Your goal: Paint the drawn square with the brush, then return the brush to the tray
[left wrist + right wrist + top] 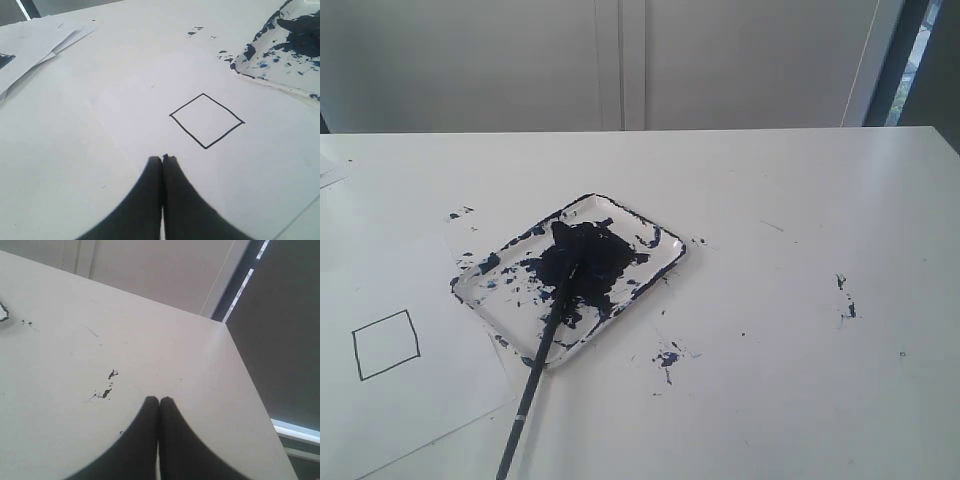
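Observation:
The drawn square [386, 344] is a thin black outline on white paper at the left; the left wrist view shows the square [206, 120] unpainted, just ahead of my left gripper [162, 159], which is shut and empty. The white tray [656, 234] sits mid-table, smeared with blue-black paint. The black brush [535, 378] lies with its bristles in the paint blob and its handle sticking out over the tray's near rim. My right gripper [159, 400] is shut and empty above bare table near the right edge. Neither gripper shows in the exterior view.
Paint splatters [667, 358] dot the table in front of the tray and more splatters [846, 297] lie to the right. Loose white paper sheets [35, 45] lie beyond the square's sheet. The table's right edge [250, 385] is close to my right gripper.

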You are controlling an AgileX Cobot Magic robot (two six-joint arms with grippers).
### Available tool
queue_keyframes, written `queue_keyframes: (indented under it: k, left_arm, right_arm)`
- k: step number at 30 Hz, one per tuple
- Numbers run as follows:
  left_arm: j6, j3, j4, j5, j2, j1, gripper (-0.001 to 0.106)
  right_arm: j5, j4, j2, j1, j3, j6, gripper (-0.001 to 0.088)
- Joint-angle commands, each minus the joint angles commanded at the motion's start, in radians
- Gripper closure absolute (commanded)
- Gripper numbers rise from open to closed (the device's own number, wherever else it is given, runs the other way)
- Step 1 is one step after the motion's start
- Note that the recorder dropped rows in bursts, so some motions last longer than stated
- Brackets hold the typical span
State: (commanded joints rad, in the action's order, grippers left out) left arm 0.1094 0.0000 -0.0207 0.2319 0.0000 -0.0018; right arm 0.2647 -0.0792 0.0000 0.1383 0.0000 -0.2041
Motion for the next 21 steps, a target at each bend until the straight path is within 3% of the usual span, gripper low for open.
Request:
queue_keyframes:
  k: [10,16,21]
  left_arm:
    - [0.0,0.0,0.0,0.0,0.0,0.0,0.105]
    - [0.002,0.0,0.007,-0.051,0.0,0.0,0.105]
    - [0.002,0.0,0.007,-0.061,0.0,0.0,0.105]
  right_arm:
    - [-0.007,-0.01,0.0,0.0,0.0,-0.004,0.0868]
    - [-0.169,-0.001,0.0,0.0,0.0,-0.005,0.0868]
    - [-0.192,-0.003,0.0,0.0,0.0,-0.002,0.0868]
